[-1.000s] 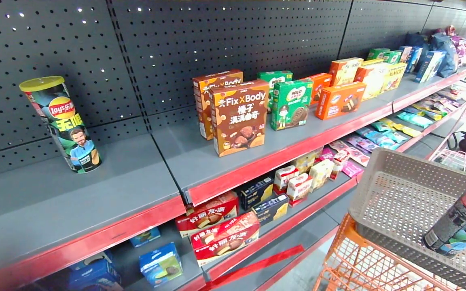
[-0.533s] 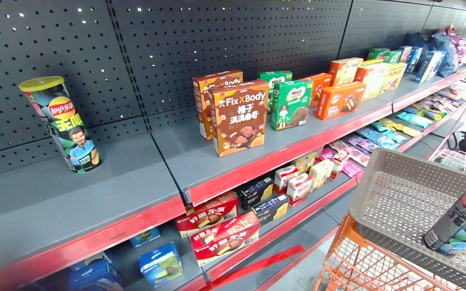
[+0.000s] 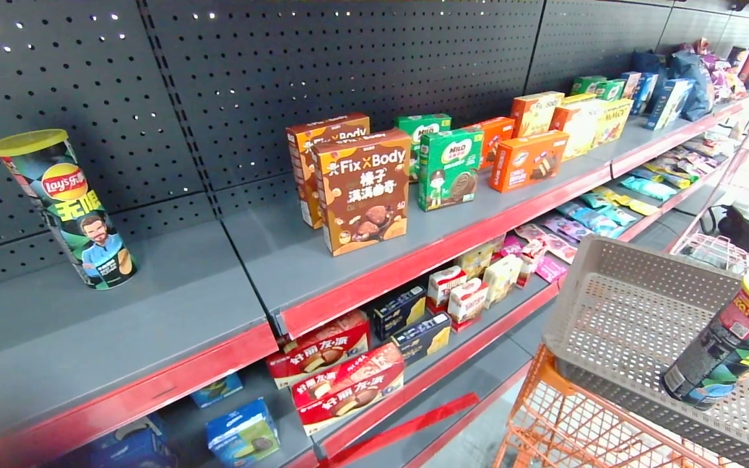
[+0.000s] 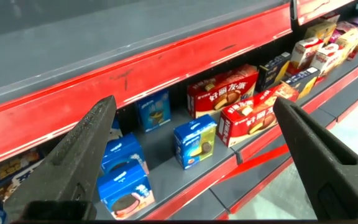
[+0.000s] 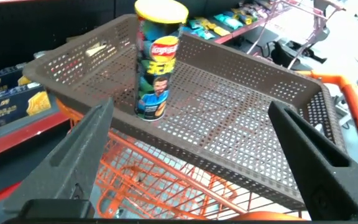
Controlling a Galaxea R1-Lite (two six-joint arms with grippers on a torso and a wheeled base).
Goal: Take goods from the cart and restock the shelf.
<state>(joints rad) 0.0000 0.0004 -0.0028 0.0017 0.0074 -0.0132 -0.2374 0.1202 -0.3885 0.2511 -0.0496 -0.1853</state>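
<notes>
A tall chip can with a yellow lid stands upright at the left of the grey top shelf. A second chip can stands upright in the grey perforated basket on the orange cart. My right gripper is open and hangs in front of the basket, apart from the can. Facing the lower shelf, my left gripper is open with nothing between its fingers.
Brown, green and orange snack boxes stand in a row on the top shelf, right of a bare stretch. Red boxes and blue boxes fill the lower shelf. A pink cart stands at the far right.
The whole head picture has shifted to the left, so the camera has turned. The cans, boxes and basket keep their places relative to one another.
</notes>
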